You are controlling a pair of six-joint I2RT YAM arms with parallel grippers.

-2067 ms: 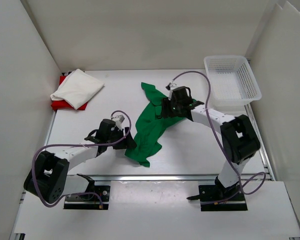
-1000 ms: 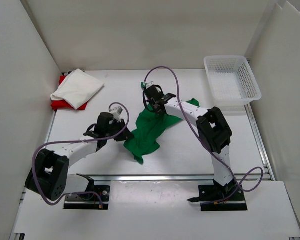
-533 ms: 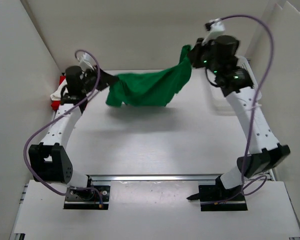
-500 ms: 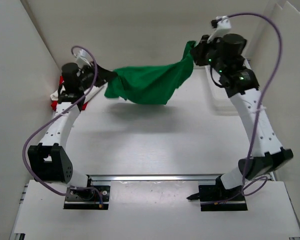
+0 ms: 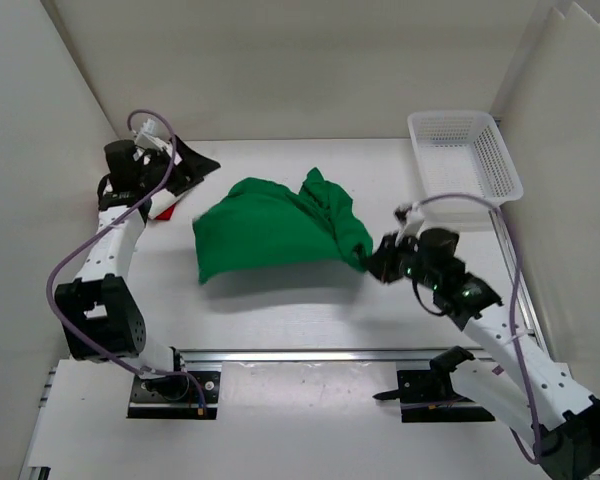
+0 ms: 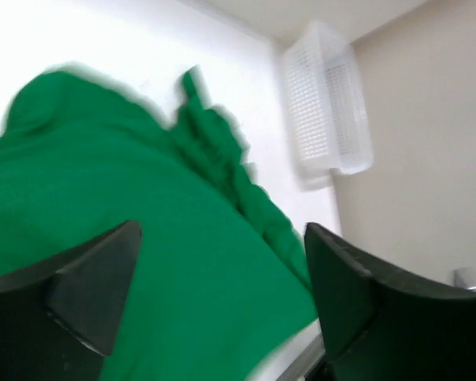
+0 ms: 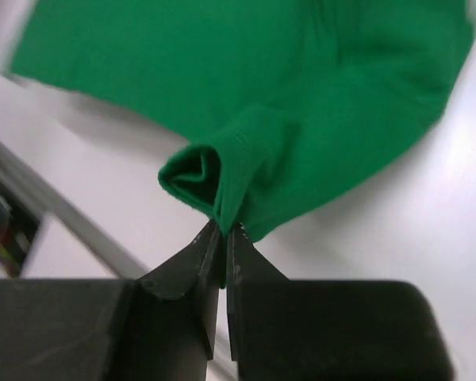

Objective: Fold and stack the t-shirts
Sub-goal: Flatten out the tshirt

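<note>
Right of the released left end effector (image 5: 193, 162), the right end effector (image 5: 373, 263) grasps the green t-shirt (image 5: 265, 230).

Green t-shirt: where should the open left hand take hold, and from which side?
Probably the near-left corner of the green t-shirt, coming down from its left. The right hand pinches a bunched fold at the opposite edge, and that left edge is spread out and free, so the left hand could pull the cloth taut.
</note>
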